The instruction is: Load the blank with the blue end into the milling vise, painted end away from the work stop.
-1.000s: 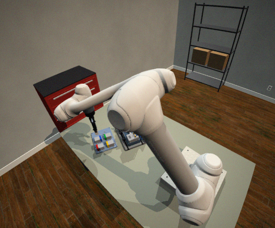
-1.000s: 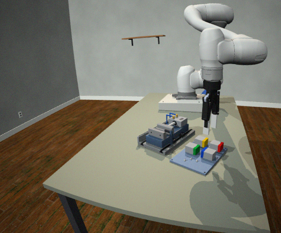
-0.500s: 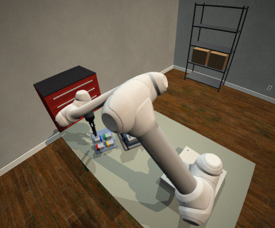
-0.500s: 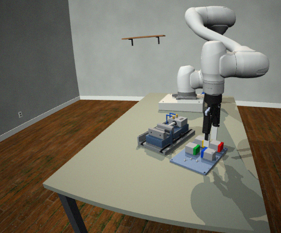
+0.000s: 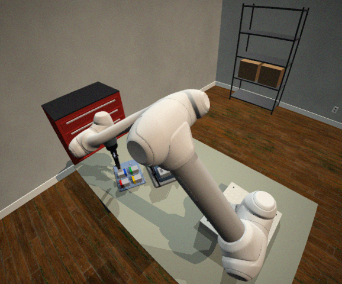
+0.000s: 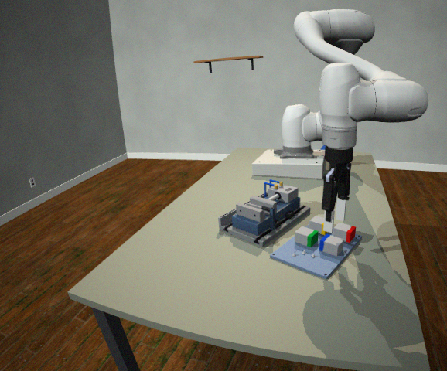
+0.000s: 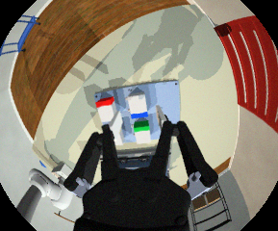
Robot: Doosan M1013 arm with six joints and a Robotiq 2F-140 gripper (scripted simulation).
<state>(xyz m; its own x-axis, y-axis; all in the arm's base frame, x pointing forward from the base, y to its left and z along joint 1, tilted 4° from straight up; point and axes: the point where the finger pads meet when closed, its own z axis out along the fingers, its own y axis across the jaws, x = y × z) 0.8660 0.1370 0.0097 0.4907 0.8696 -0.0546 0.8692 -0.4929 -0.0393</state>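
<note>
The blank with the blue end [image 5: 122,173] [image 6: 331,245] [image 7: 138,107] lies on the blue infeed plate [image 5: 125,189] [image 6: 308,265] [image 7: 168,92], its painted end facing the green-ended blank [image 5: 134,168] [image 6: 307,236] [image 7: 141,127]. My gripper [image 5: 118,167] [image 6: 335,219] [image 7: 138,114] is half open and empty. It points straight down and hovers a little above the blanks. The wrist view shows its fingers either side of the blue and green ends. The vise [image 6: 266,216] [image 5: 163,174] stands beside the plate with nothing between its jaws; the arm hides part of it in the top view.
A red-ended blank [image 5: 123,182] [image 6: 344,231] [image 7: 107,111] and a yellow-ended blank [image 5: 136,178] [image 6: 319,224] also lie on the plate. Blue hoses [image 6: 271,184] rise from the vise's far end. A red drawer cabinet [image 5: 85,113] [image 7: 257,64] stands beyond the table.
</note>
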